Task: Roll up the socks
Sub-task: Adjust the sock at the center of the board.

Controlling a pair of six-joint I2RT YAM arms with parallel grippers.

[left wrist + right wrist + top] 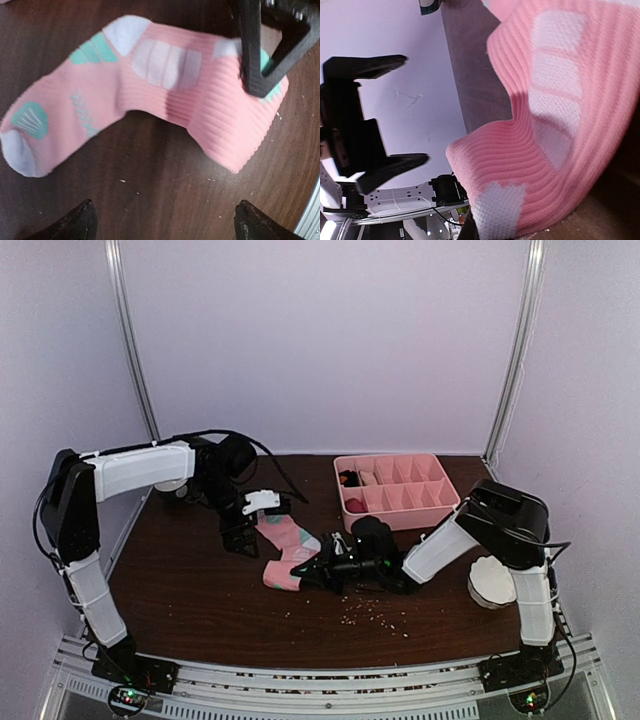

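Observation:
The pink sock [288, 552] with mint and white patches lies bent on the dark table, spread wide in the left wrist view [165, 95]. My right gripper [322, 568] is shut on its ribbed cuff end; its black fingers [252, 60] come down on the cuff, and the fabric fills the right wrist view [540, 150]. My left gripper [240, 537] hovers just left of the sock, open and empty [165, 226], with bare table between its fingertips. Black, beige and maroon bundles sit in the tray's left compartments.
The pink divided tray [420, 502] stands at the back right, just behind my right arm. A white ribbed cup [490, 582] sits at the right edge. Pale crumbs [372, 610] are scattered in front of the sock. Lilac walls enclose the table.

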